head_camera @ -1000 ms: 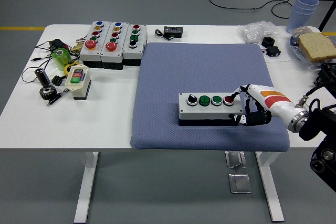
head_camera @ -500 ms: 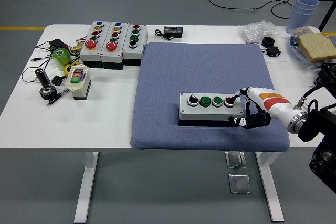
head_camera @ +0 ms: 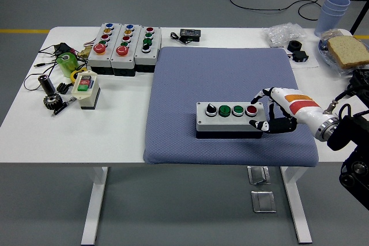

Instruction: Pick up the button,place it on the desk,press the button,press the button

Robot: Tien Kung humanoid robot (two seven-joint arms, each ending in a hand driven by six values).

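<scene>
I see the grey four-button control box (head_camera: 230,117) already set on the blue-grey cloth mat (head_camera: 225,73), so placing looks done. My white-and-black right hand (head_camera: 275,114) cups its right end, fingers curled, thumb beside the red button (head_camera: 251,110); pressing remains.

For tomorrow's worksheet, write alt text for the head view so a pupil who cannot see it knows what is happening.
The robot's right hand reaches in from the right to the right end of a grey button box on a blue mat, beside its red button. Three more button boxes, tools and a slice of bread lie on the white table.
</scene>
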